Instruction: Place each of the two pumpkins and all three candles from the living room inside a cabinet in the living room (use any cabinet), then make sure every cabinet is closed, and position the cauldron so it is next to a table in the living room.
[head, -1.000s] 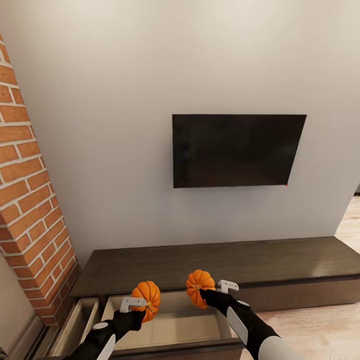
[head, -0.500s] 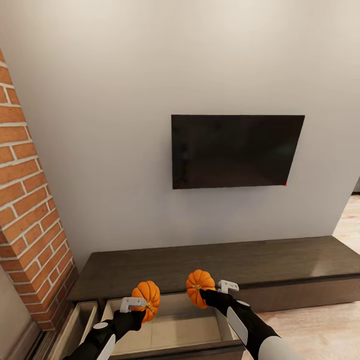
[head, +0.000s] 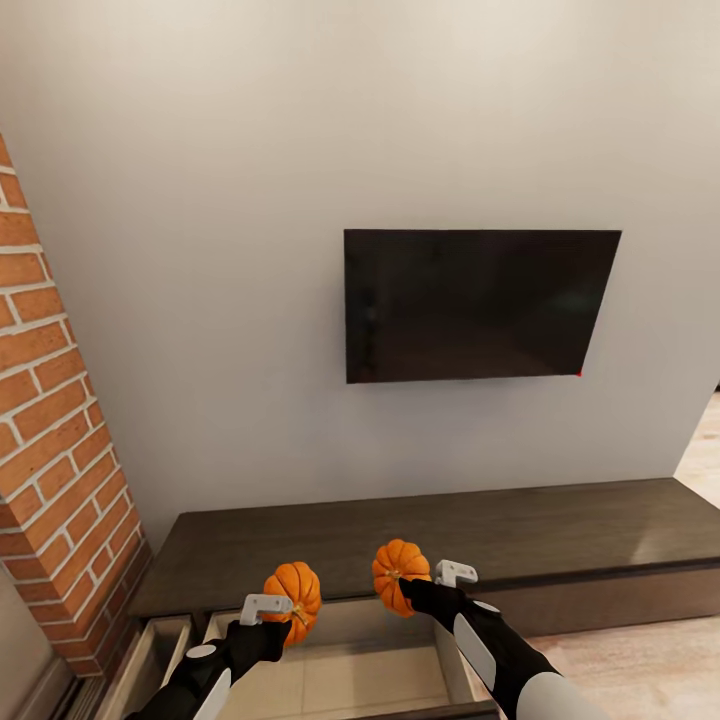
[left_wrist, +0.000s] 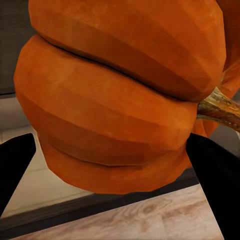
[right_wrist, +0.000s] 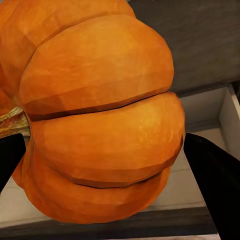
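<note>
Above the open cabinet (head: 330, 680) drawer, each end effector clamped on a pumpkin, left (head: 283, 612), right (head: 412, 588).

The long, dark brown cabinet (head: 440, 535) stands on the light wood floor (head: 640, 665) against the far wall, its near left drawer (head: 340, 680) pulled open.

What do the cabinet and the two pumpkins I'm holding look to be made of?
Cabinet: dark brown wood with visible grain, matte; its open drawer is pale, smooth wood inside. Left pumpkin and right pumpkin: ribbed orange skin with a soft sheen, rind or plastic I cannot tell.
</note>
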